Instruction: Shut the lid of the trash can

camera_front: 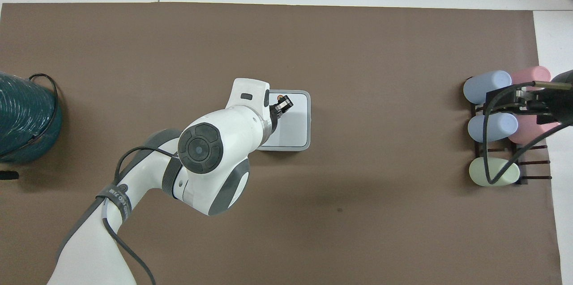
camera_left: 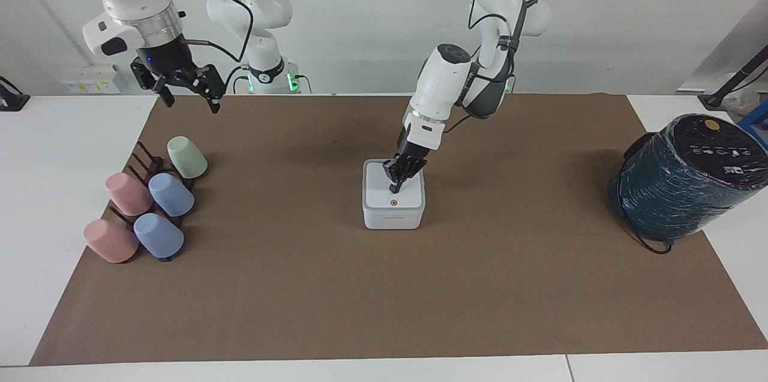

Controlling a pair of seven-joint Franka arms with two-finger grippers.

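We see the left gripper [camera_left: 394, 186], fingers pressed together, tip on the flat white square lid [camera_left: 393, 190] of the small white cube-shaped trash can [camera_left: 393, 217] at mat centre; its arm slants toward one o'clock. The right gripper [camera_left: 187, 100] waits spread above the cup rack's [camera_left: 147, 169] twelve o'clock; overhead, the left arm hides part of the lid.

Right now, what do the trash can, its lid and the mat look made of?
Trash can and lid: likely smooth white moulded plastic, going by rounded corners and soft sheen. Mat: matte brown sheet, probably paper or thin felt; flat, no gloss.
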